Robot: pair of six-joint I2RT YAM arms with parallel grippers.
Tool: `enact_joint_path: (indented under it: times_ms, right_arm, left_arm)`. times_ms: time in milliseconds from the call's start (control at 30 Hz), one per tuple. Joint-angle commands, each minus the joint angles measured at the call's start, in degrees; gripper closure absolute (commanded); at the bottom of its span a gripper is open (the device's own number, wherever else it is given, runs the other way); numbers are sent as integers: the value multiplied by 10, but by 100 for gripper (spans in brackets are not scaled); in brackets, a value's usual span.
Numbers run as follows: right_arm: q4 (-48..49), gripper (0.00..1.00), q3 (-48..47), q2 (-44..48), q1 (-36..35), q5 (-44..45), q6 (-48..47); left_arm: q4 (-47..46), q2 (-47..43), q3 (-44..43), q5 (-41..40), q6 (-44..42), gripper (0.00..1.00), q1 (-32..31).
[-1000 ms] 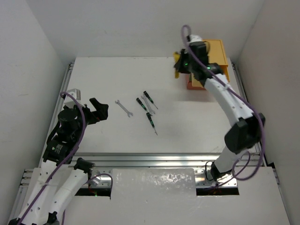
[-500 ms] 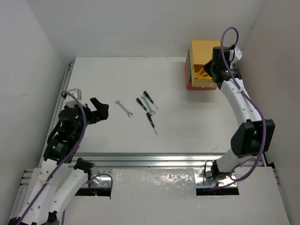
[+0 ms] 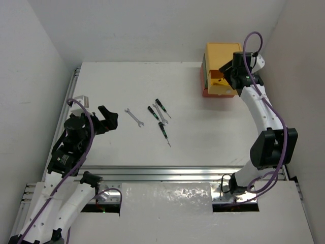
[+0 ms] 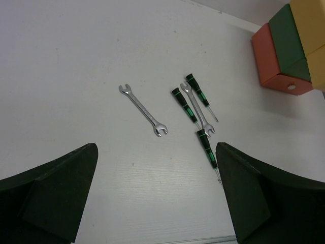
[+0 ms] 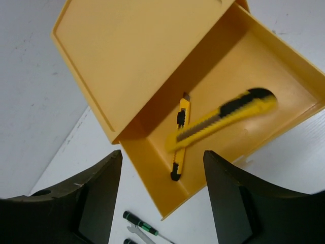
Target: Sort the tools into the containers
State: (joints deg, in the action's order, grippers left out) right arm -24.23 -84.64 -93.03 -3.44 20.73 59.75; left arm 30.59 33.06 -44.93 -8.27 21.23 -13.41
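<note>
The yellow drawer (image 5: 238, 76) stands pulled open at the top of the stack (image 3: 221, 56). Two yellow-and-black knives lie crossed inside it, one sharp (image 5: 180, 136) and one blurred (image 5: 223, 119). My right gripper (image 5: 161, 155) is open and empty just above the drawer, and it also shows in the top view (image 3: 229, 72). Two silver wrenches (image 4: 143, 110) (image 4: 197, 111) and three green-marked screwdrivers (image 4: 184, 104) (image 4: 199, 92) (image 4: 207, 147) lie mid-table. My left gripper (image 4: 156, 152) is open and empty, a little short of them; in the top view (image 3: 107, 120) it is left of the tools.
The dark green drawer (image 4: 287, 35) and the red-orange drawer (image 4: 277, 61) with its white knob (image 4: 291, 87) sit shut under the yellow one at the table's far right. White walls close in both sides. A metal rail (image 3: 167, 173) runs along the near edge.
My right gripper swung from the left of the stack to over the open yellow drawer and let go of a knife, which now lies in the drawer. The left arm has not moved.
</note>
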Motion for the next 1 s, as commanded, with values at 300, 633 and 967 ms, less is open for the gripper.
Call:
enact_joint_path:
  times_ms: [300, 633, 967]
  right_arm:
    - [137, 92, 221, 161, 1, -39, -104]
    - [140, 91, 198, 78, 4, -7, -227]
    - [161, 89, 88, -13, 5, -3, -289]
  left_arm:
    - [-32, 2, 2, 5, -9, 0, 5]
    - [-33, 5, 2, 9, -9, 0, 5]
    - [-33, 10, 2, 17, -10, 0, 5]
